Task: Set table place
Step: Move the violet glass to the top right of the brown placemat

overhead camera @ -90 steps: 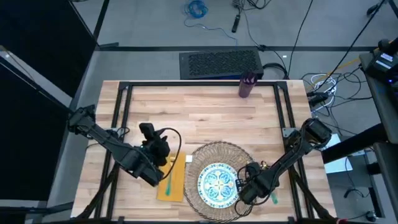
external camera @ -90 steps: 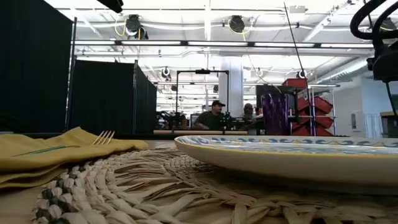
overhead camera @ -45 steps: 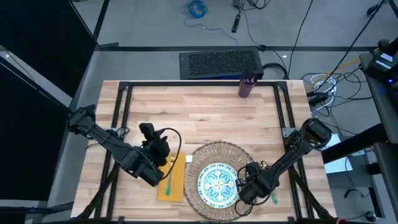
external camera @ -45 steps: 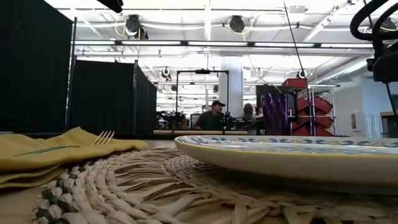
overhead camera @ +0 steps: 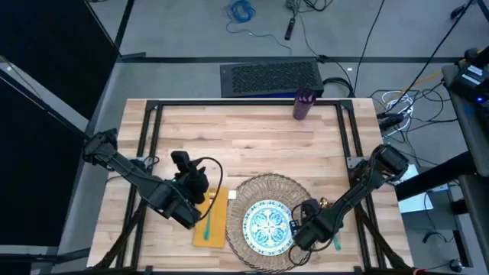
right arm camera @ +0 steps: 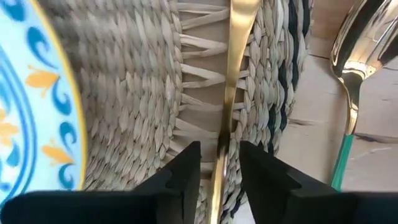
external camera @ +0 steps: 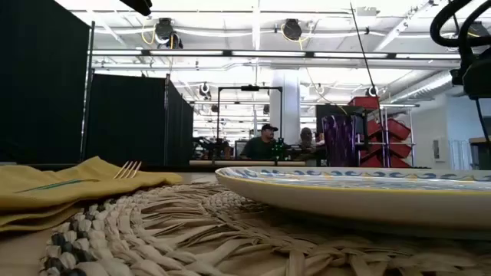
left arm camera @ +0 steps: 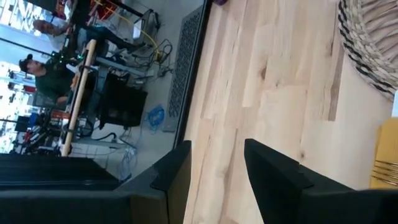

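Right end effector (right arm camera: 216, 163) hung low over the placemat (overhead camera: 269, 189) near the desk's (overhead camera: 252, 137) front edge, fingers parted around one knife (right arm camera: 231, 81). Left end effector (left arm camera: 214, 171) sat parted, empty, beside one napkin (overhead camera: 215, 222).

plate (overhead camera: 267, 228) centred on wicker placemat (overhead camera: 269, 186) | yellow napkin (overhead camera: 216, 221) beside, fork (overhead camera: 206, 222) on it | table (overhead camera: 260, 137) pale wood

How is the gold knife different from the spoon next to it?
The knife is slim and all gold; the spoon has a wide shiny bowl and a green handle. The knife lies on the woven placemat, between the right gripper fingers; the spoon lies on the bare table. Both are shiny gold metal.
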Controlling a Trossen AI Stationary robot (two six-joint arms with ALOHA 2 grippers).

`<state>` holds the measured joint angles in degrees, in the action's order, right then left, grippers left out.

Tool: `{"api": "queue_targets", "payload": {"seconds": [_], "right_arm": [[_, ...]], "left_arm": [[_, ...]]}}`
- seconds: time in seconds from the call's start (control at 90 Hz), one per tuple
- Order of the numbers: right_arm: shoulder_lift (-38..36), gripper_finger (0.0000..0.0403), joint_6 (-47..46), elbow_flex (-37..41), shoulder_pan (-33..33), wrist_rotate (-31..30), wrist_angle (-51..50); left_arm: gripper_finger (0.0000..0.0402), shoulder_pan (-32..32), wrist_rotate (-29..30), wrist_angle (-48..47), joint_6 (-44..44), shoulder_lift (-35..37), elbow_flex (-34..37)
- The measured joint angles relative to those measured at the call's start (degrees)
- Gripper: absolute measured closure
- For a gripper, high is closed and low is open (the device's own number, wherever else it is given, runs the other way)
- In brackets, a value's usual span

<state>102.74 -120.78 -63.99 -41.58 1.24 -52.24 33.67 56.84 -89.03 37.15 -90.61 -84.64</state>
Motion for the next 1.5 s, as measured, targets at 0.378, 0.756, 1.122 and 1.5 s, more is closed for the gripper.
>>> {"api": "queue_targets", "payload": {"seconds": [0.378, 0.756, 1.122, 1.5], "right_arm": [[-6.6, 0.0262, 9.1, -2.6, 1.7, -8.5, -2.2], [-20.3, 0.0261, 37.5, -4.0, 6.8, -24.0, -4.9], [-33.2, 0.0261, 73.1, -4.0, 16.9, -31.6, -5.5], [-48.9, 0.0261, 97.3, -4.0, 42.9, -39.5, -8.1]], "left_arm": [[0.0265, 0.0, 1.8, 0.0, -0.4, 0.0, 0.0], [0.0265, 0.6, 5.9, 0.1, -8.0, 0.5, -0.1], [0.0265, -3.6, 4.3, 15.0, -9.1, 2.2, -0.1], [0.0265, -6.2, 14.2, 23.3, -15.5, 23.2, 4.0]]}}
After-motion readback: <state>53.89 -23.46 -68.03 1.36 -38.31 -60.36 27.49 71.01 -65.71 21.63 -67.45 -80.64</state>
